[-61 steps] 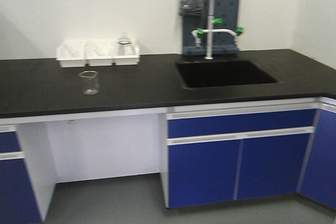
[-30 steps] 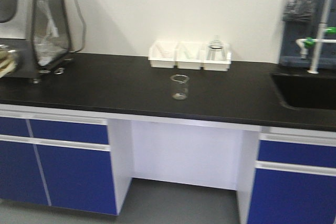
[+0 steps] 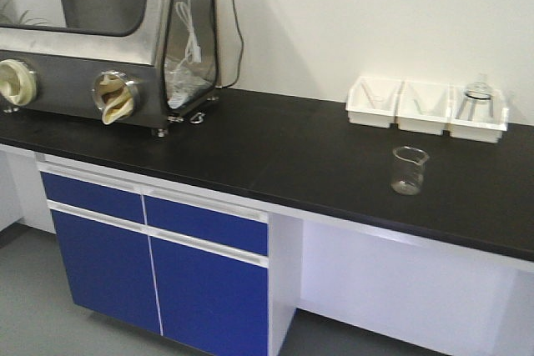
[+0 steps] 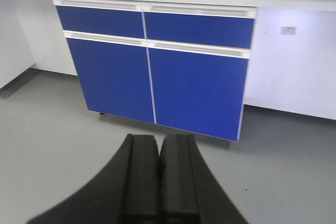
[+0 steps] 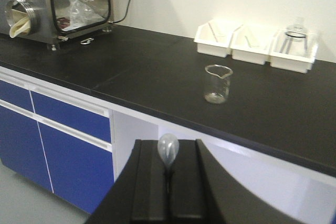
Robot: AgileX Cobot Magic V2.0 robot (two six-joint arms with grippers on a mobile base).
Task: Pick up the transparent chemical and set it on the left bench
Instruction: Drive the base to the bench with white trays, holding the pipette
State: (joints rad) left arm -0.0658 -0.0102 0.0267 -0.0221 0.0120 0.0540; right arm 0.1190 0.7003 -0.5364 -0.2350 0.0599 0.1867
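Your right gripper (image 5: 168,174) has its two fingers clamped on the transparent chemical (image 5: 168,149). The clear squeeze bulb pokes up just past the fingertips, and the thin stem runs down the seam between the pads. So the pipette is in the gripper, off the bench (image 5: 131,72), with its bulb hanging out in front of the bench's white front edge.

From that wrist camera the small glass beaker (image 5: 218,83) stands upright on the black top at 1 o'clock. Behind it, against the wall, the three white trays (image 5: 256,40) sit side by side between 1 and 2 o'clock. The right-hand tray holds a glass flask (image 5: 295,31). You can make out thin items lying in the other two, but they're too small to name. Over at 10 o'clock is the steel glove box (image 5: 50,6), well apart from the beaker.

Your left gripper (image 4: 159,148) has its fingers pressed together with nothing between them. It is held high over the grey floor (image 4: 58,124), and the blue cabinet doors (image 4: 157,80) stand dead ahead at 12 o'clock.

In the front view, the glove box sits at 10 o'clock and the beaker and trays at 2 o'clock, with bare black bench between them.
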